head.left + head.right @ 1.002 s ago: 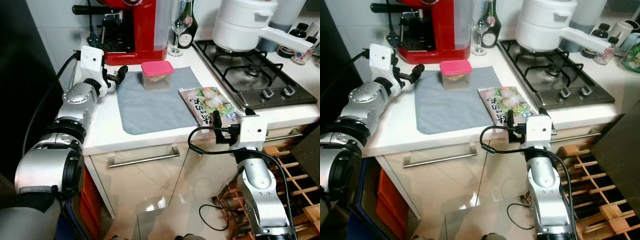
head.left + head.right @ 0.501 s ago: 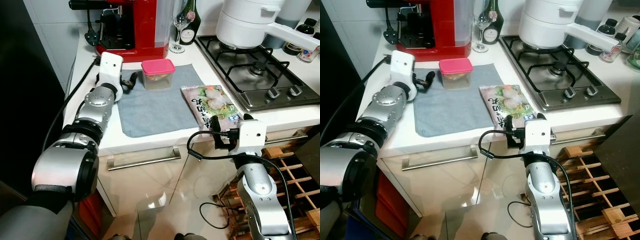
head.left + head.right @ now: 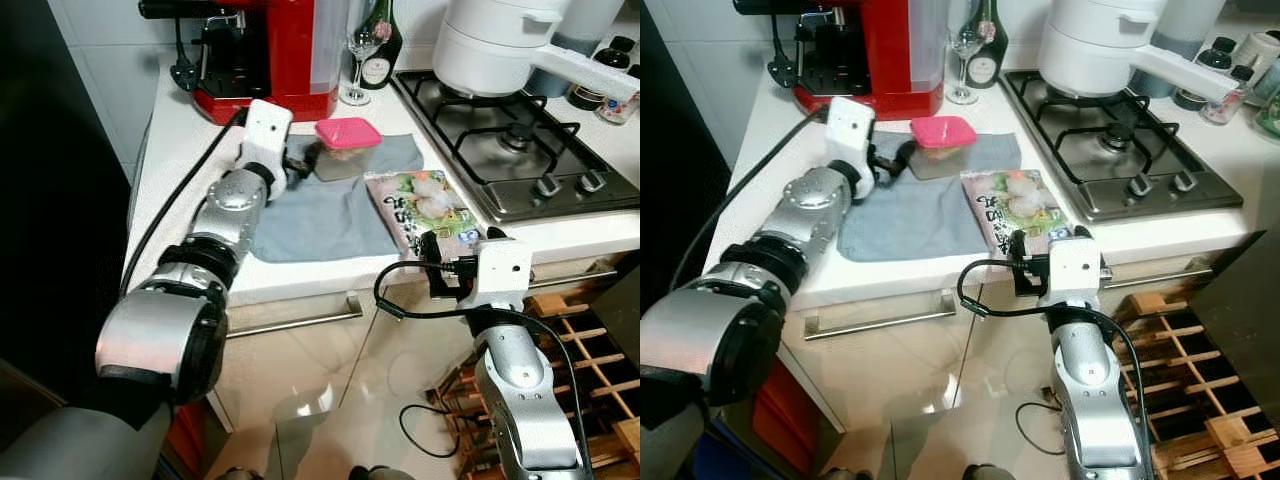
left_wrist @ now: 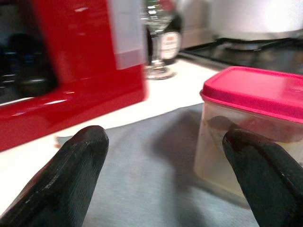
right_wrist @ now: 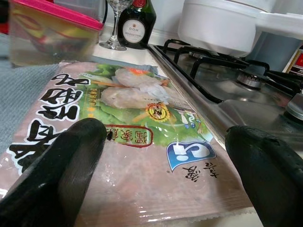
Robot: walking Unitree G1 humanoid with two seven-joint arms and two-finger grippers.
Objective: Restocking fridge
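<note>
1. Swinging in across the counter, the left gripper (image 3: 306, 158) now sits right beside the pink-lidded container (image 3: 346, 147), where a second ago it hung back near the counter's left edge; the container and the grey cloth (image 3: 322, 205) under it have slid toward the hob too.
2. Left fingers (image 4: 78, 177) are spread wide, one on each side of the wrist view, the container just ahead and off to one side, not yet between them.
3. Right gripper (image 3: 1025, 262) hovers at the counter's front edge, fingers (image 5: 73, 163) also spread, aimed at the frozen food packet (image 3: 1015, 207) lying flat beside the cloth.
4. Step in hand, by my reading: picking up the items to go into the fridge. Next, the left gripper needs to centre on the container and close on its walls.
5. Room is tight behind: red coffee machine (image 3: 270, 50) and wine glass (image 3: 360, 50) stand near the container. The packet's corner lies near the counter edge, hob (image 3: 510, 150) just beside it.
</note>
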